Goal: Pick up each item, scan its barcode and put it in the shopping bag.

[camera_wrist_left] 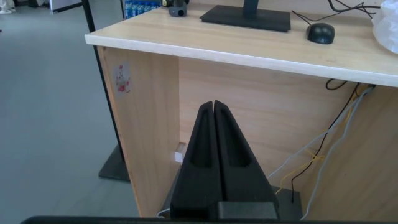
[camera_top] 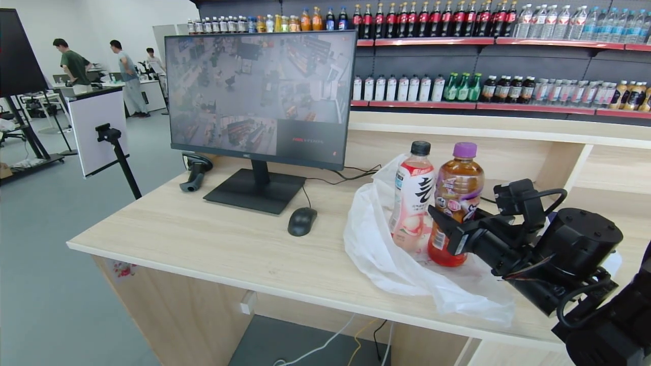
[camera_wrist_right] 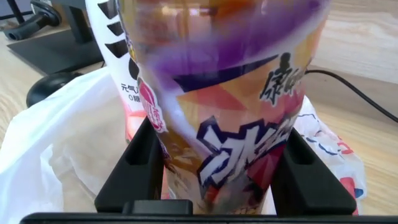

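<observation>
Right pincer: grasping the amber drink bottle low on its body, one finger against each side of the label.
Bottle axis: upright, purple cap on top; the pincer comes at it level from the right, crosswise to that axis.
Bottle place: at the right of the tabletop, standing on the spread white shopping bag, touching or just beside the pink peach drink bottle on its left.
Left pincer: clenched on nothing, below the tabletop's near edge at the left, well apart from both bottles.
Nearer arm: the right, already on the bottle.
Barcode scanner: far left of the tabletop, beside the monitor, well apart from the bottle.
Turning relation: I judge the bottle must travel left past the pink bottle and the monitor stand to reach the scanner.
</observation>
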Controlling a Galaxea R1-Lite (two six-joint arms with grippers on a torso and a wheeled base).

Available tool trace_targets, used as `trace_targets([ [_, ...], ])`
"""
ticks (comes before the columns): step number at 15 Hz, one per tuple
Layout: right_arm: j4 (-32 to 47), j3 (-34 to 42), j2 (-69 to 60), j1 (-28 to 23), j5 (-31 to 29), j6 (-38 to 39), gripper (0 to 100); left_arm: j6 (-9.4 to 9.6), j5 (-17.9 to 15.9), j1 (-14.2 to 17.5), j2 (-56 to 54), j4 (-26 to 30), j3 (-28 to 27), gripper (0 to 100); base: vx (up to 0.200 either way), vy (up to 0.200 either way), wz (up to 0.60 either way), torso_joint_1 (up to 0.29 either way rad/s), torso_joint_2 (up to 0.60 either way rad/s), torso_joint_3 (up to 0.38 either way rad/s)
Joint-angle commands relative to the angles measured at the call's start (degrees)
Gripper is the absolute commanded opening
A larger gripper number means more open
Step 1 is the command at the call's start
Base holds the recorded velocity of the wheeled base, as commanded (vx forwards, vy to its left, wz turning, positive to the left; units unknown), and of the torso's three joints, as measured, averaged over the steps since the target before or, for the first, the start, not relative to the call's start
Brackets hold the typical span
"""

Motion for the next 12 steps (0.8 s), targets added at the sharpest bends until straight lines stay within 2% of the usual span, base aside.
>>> trace_targets([
  [1,0.1,0.65,0.14,-0.08,0.01,-0.03,0,-0.03,-0.02,-0.01,-0.02,0.01,0.0,0,0.0,0.0,0.0,0.0,0.0,0.0],
  [11,0.1,3.02,-0.03,-0.17,0.01,-0.03,0,-0.03,-0.02,0.07,-0.02,0.01,0.0,0,0.0,0.0,0.0,0.0,0.0,0.0],
  [12,0.1,3.11,-0.03,-0.17,0.01,-0.03,100,-0.03,-0.02,-0.01,-0.02,0.01,0.0,0,0.0,0.0,0.0,0.0,0.0,0.0],
])
